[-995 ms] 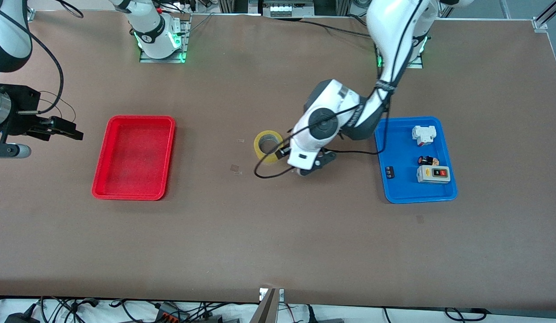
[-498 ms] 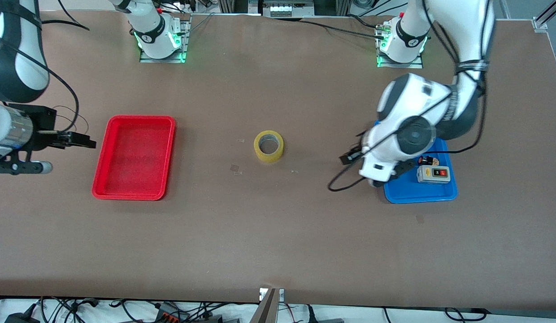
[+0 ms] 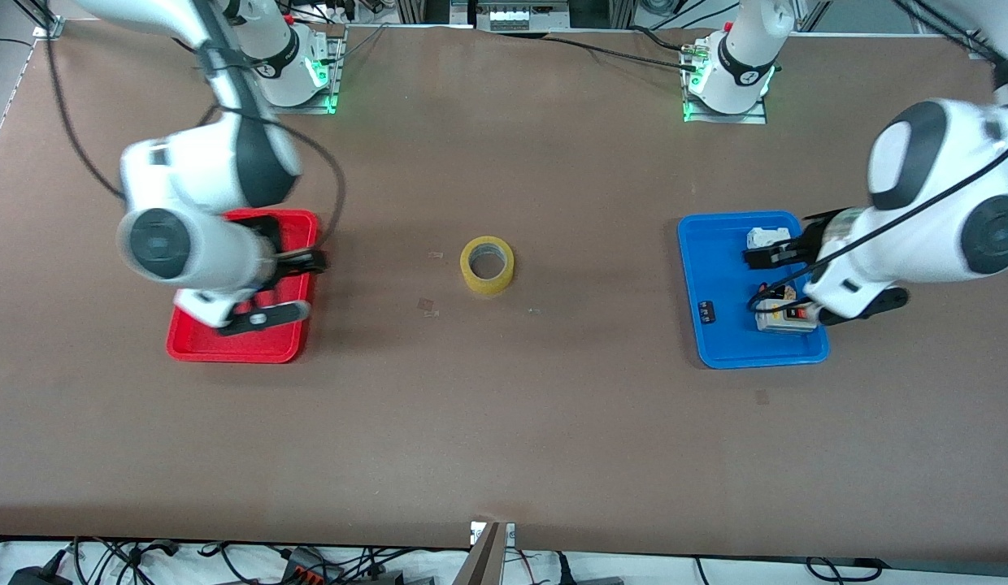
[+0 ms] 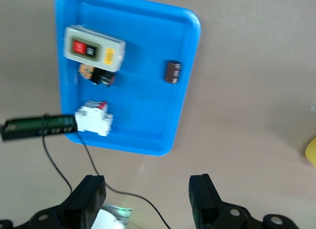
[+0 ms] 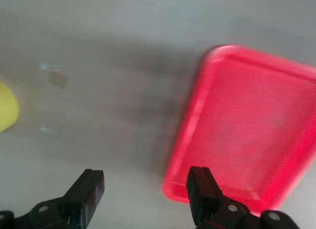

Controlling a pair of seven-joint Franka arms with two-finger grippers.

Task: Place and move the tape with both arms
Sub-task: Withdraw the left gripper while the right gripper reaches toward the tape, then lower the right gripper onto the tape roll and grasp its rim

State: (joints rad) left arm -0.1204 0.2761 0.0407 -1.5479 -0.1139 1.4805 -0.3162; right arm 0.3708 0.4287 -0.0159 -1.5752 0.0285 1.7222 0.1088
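The right gripper (image 3: 297, 262), fingers spread and empty, hangs over the red tray (image 3: 202, 345). The tape (image 3: 487, 265) lies flat on the table (image 3: 504, 422), hollow upward, between both trays. The left gripper (image 3: 764, 256), spread wide, is over the blue tray (image 3: 719, 345) holding a switch box (image 3: 784, 317) and breaker (image 3: 766, 239).

The tape (image 3: 487, 265) is lying flat on the table (image 3: 504, 422), a yellow-amber ring with a wide hollow centre facing up, touching nothing, about midway between the two arms' ends of the table. A sliver of its yellow edge is showing in both wrist views (image 4: 311, 151) (image 5: 8, 108).

The left arm (image 3: 931, 203), white with dark grey joints and a black cable, is hanging with its gripper (image 4: 148, 202) spread wide, well apart from the tape. The right arm (image 3: 199, 211) is holding its gripper (image 5: 145, 194) likewise spread, also well apart from the tape.
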